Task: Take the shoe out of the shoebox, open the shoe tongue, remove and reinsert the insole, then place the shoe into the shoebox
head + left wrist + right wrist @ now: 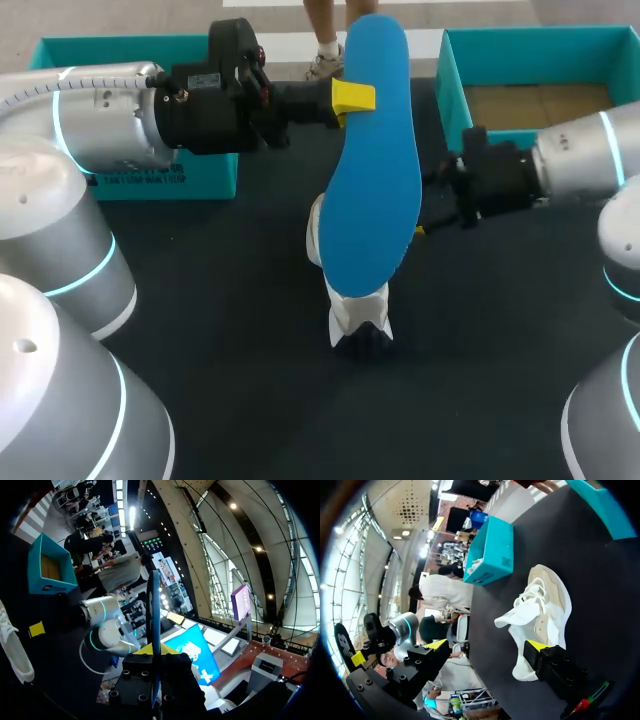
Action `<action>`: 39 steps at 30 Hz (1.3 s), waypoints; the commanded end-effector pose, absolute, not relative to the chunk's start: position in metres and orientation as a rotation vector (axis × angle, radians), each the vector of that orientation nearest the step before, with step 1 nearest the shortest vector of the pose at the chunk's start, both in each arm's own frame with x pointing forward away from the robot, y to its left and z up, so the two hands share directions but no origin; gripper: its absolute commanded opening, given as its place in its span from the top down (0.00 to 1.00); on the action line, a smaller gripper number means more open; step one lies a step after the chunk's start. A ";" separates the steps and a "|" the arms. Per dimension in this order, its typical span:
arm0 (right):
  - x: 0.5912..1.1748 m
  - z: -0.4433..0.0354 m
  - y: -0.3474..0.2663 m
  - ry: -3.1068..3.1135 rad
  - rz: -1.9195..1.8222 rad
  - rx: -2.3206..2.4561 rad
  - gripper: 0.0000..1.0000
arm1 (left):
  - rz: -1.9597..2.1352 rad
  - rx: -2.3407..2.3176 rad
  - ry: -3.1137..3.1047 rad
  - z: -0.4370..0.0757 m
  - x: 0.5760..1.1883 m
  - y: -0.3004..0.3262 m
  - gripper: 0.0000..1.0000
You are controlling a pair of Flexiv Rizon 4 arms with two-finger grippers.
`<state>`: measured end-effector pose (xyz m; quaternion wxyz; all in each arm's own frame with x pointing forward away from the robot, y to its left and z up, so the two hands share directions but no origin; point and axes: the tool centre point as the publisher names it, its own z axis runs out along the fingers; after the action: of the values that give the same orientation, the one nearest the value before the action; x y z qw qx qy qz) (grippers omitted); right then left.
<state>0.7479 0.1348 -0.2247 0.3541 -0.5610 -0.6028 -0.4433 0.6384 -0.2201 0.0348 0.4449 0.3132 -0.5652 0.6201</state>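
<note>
Insole [375, 170], blue, one only, hangs clear of the bench [220, 300] at frame centre in the head view. Its long axis runs top to bottom, and it is pinched near its upper end by the left jaws, which are clenched on it; one yellow tip [353, 97] shows against its left edge. The left wrist view gives it edge-on between the fingers, which confirms the grasp. Shoe [355, 310], white, one only, lies on the bench under the insole's lower end, its long axis roughly in line with the insole and its dark end toward the lower frame. The insole hides the shoe's opening, so I cannot tell whether its lower tip touches the shoe. Right arm [580, 150] comes in from the right edge, jaws released and spread wide. In its wrist view one finger is just beside the shoe's near end and the other is well apart. The right arm is nearer the shoe, the left nearer the insole. Reinsertion likely turns on lowering the insole's bottom end into the shoe beneath it. Two teal boxes: left box [215, 175] at upper left, right box [540, 40] at upper right, open. Two arms.
</note>
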 end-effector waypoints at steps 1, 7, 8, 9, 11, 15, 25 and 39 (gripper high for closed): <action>0.743 -0.218 0.121 -1.443 -1.229 -1.318 0.00 | 1.538 0.778 -1.401 0.033 0.637 -0.220 1.00; 0.741 -0.187 0.115 -1.447 -1.195 -1.343 0.00 | 1.538 0.778 -1.401 0.033 0.637 -0.220 1.00; 0.741 -0.182 0.115 -1.445 -1.196 -1.339 0.00 | 1.538 0.778 -1.401 0.033 0.637 -0.220 1.00; 0.741 -0.175 0.114 -1.448 -1.196 -1.336 0.00 | 1.538 0.778 -1.401 0.033 0.637 -0.220 1.00; 0.740 -0.165 0.112 -1.470 -1.172 -1.352 0.00 | 1.538 0.778 -1.401 0.033 0.637 -0.220 1.00; 0.740 -0.146 0.113 -1.492 -1.178 -1.343 0.00 | 1.538 0.778 -1.401 0.033 0.637 -0.220 1.00; 0.741 -0.140 0.118 -1.500 -1.185 -1.336 0.00 | 1.538 0.778 -1.401 0.033 0.637 -0.220 1.00; 0.741 -0.140 0.118 -1.500 -1.185 -1.336 0.00 | 1.494 0.585 -1.746 0.019 0.626 -0.221 1.00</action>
<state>0.7407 0.1154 -0.1398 0.3943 -0.5255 -0.5912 -0.4678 0.6244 -0.2253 0.0288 0.4236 0.2865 -0.5976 0.6175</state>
